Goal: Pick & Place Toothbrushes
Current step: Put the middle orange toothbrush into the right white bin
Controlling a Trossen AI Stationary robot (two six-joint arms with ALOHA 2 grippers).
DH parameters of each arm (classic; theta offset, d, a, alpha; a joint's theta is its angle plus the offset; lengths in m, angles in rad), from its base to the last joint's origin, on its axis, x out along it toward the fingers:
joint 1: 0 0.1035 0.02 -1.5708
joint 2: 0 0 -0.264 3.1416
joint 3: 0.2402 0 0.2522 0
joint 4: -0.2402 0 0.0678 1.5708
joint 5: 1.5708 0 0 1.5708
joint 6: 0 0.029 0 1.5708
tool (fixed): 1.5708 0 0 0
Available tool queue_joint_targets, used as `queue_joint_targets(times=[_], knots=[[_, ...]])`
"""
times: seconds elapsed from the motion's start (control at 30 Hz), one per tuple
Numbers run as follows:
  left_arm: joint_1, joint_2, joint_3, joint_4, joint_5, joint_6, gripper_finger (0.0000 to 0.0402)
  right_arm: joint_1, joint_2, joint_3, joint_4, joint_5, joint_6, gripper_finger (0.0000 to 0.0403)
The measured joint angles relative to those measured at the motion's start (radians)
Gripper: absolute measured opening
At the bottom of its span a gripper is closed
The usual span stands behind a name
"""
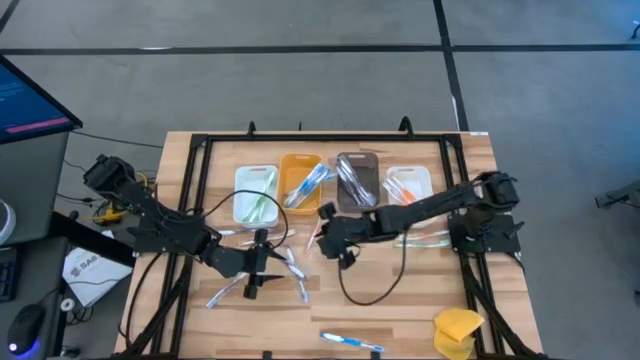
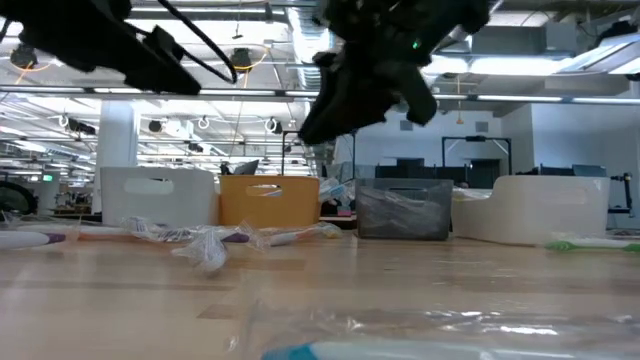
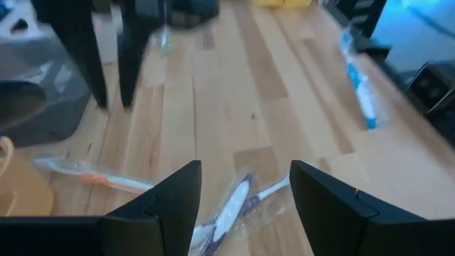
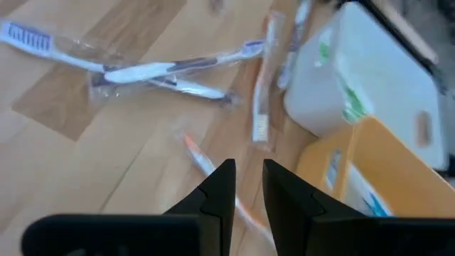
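Wrapped toothbrushes lie flat on the wooden table: a few (image 1: 293, 268) by my left gripper (image 1: 262, 268), a blue one (image 1: 350, 342) near the front edge, a green one (image 1: 425, 238) at the right. Others lie in the four bins (image 1: 300, 180) at the far side. My left gripper (image 3: 245, 192) hovers open, with a white-and-purple toothbrush (image 3: 231, 208) on the table below its gap. My right gripper (image 4: 249, 188) hangs above the table's middle (image 1: 325, 238). Its fingers stand a narrow gap apart, with nothing between them, above an orange toothbrush (image 4: 202, 160).
A yellow sponge-like lump (image 1: 458, 330) sits at the near right corner. The white, orange, grey and white bins (image 2: 270, 200) stand in a row along the far side. A black frame (image 1: 200, 190) borders the table. A cable (image 1: 375, 285) loops over the wood below my right arm.
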Motion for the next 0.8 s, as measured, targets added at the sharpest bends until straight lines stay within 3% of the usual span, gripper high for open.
queue_joint_targets(times=[0.23,0.47,0.8], knots=[[-0.044,-0.099,0.001,-0.007,0.0,0.001,0.0209,-0.062,0.155,0.161,-0.139,-0.086,-0.064,0.0065],[-0.066,-0.106,0.001,-0.026,0.0,0.004,0.0209,-0.084,0.291,0.274,-0.233,-0.104,-0.107,0.0065],[-0.066,-0.105,-0.017,-0.036,0.0,-0.002,0.0209,-0.068,0.312,0.338,-0.341,-0.109,-0.116,0.0065]])
